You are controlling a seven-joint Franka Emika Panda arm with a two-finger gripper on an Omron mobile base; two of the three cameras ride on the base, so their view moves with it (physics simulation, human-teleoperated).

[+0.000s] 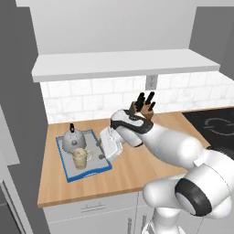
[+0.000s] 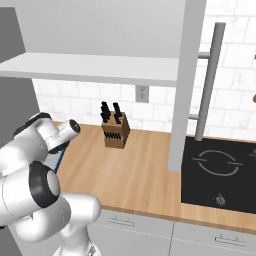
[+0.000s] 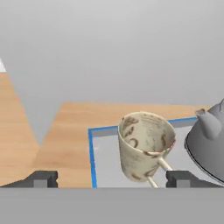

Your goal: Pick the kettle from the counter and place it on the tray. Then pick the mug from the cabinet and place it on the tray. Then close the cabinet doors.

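Observation:
The blue-rimmed grey tray (image 1: 65, 171) lies on the left part of the wooden counter (image 1: 137, 169). On it stand the silver kettle (image 1: 71, 139) at the back and the beige mottled mug (image 1: 81, 158) in front. My gripper (image 1: 101, 151) hovers just right of the mug, open and holding nothing. In the hand view the mug (image 3: 144, 151) stands upright on the tray (image 3: 92, 151) a little ahead of my open gripper (image 3: 113, 179), with the kettle (image 3: 209, 142) beside it. The cabinet (image 1: 123, 64) above stands open, its right door (image 2: 187, 75) swung out.
A brown knife block (image 1: 142, 106) stands against the white tiles behind my arm. A black cooktop (image 2: 220, 170) takes up the counter's right end. The open door's long bar handle (image 2: 209, 80) hangs over the cooktop's edge. A grey panel (image 1: 18, 91) borders the left side.

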